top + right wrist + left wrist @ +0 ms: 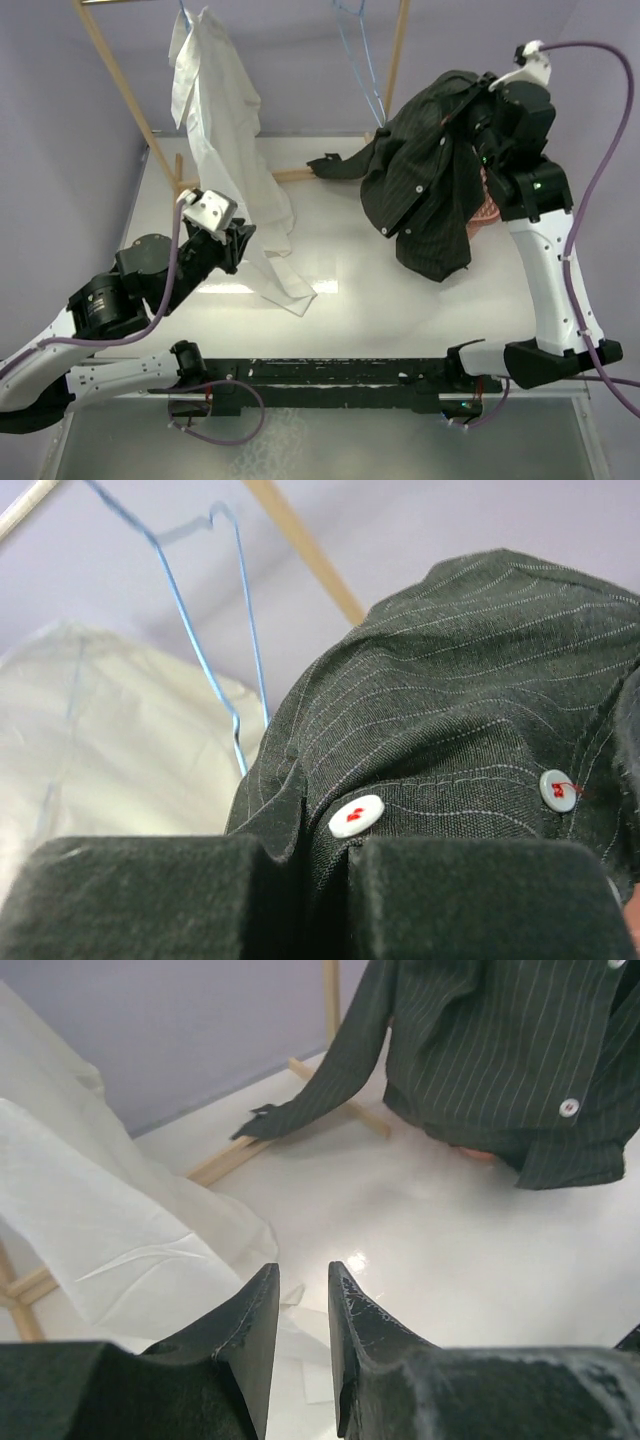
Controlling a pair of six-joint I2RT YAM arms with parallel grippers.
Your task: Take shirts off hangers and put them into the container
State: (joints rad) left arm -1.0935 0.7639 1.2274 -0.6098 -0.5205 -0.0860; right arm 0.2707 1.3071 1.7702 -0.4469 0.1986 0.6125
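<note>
The white counter [400,310] carries a wooden rack [119,80], and from its top rail the white shirt [220,120] hangs full length on a hanger [184,16] of which you see only the blue hook; the shirt's tail trails onto the counter. To the right, the black shirt [430,190] is off the rack and bunched in the air, draping over the container [487,208], of which only a salmon-pink sliver shows beneath the cloth. The empty hanger [193,630] dangles from the rail just behind it. Your right claw [322,850] is pressed together on the black shirt, pinching the buttoned placket. Your left claw [303,1272] is raised beside the white shirt, its fingers a narrow gap apart with nothing between them. The step in hand appears to be depositing the black shirt. The next move likely calls for you to lower the right claw so the cloth gathers inside the container before you let go, since one sleeve swings out above the counter. The white shirt is not yet taken off.
</note>
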